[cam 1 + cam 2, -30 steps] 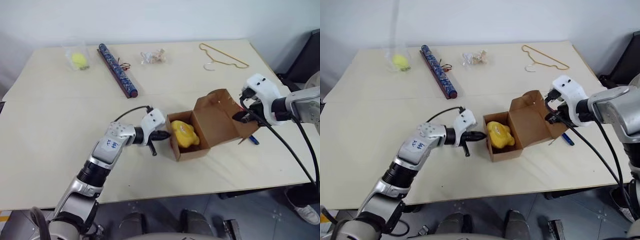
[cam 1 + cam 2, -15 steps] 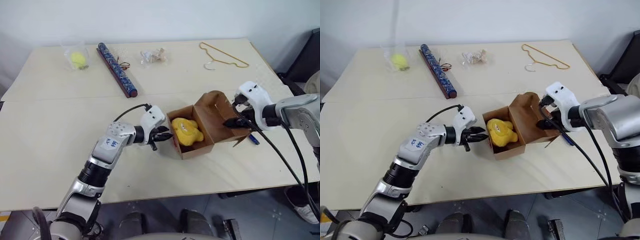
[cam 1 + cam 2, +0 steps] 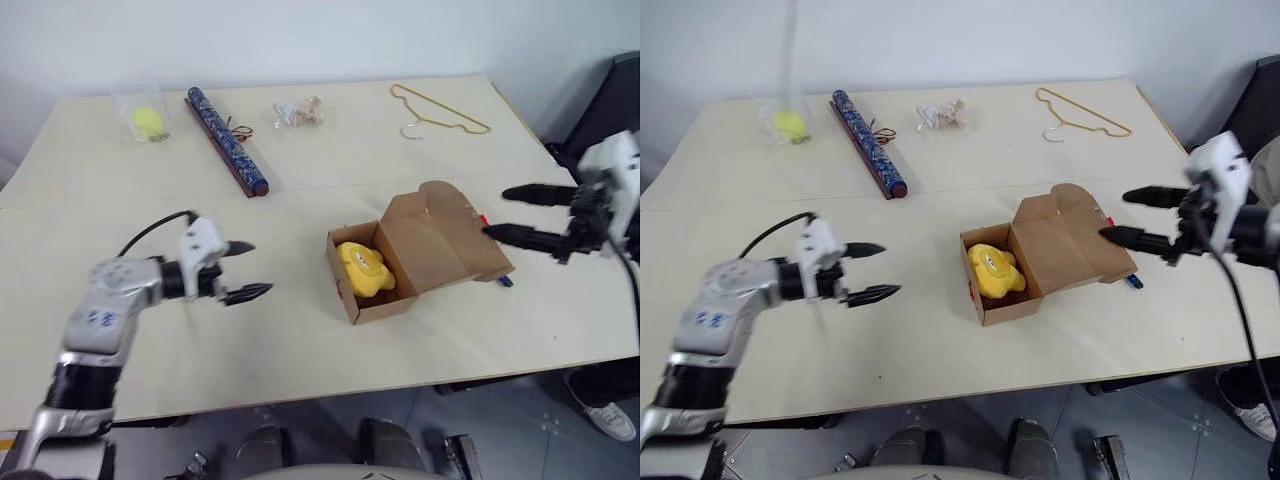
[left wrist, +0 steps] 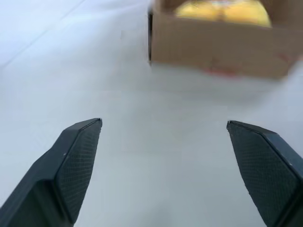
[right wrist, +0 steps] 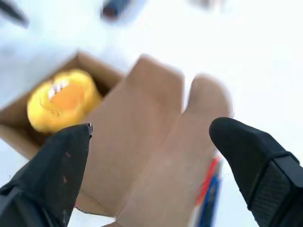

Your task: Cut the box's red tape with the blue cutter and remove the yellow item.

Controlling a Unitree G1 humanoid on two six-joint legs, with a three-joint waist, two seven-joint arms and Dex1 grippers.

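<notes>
Small brown cardboard box (image 3: 400,262), lid open, sits right of centre on the pale worktop (image 3: 300,200); the soft yellow oval item (image 3: 364,270) lies inside. Left gripper (image 3: 248,270) at nine o'clock and right gripper (image 3: 512,212) at three o'clock, jaws wide, empty, apart from it.

Head pair high over the table (image 3: 300,330), wrist views close and low, all sharing the box (image 3: 420,255)

Along the table's (image 3: 300,215) far edge lie a bagged ball (image 3: 146,122), patterned tube (image 3: 228,155), wrapped bundle (image 3: 299,113) and wire hanger (image 3: 438,111).
</notes>
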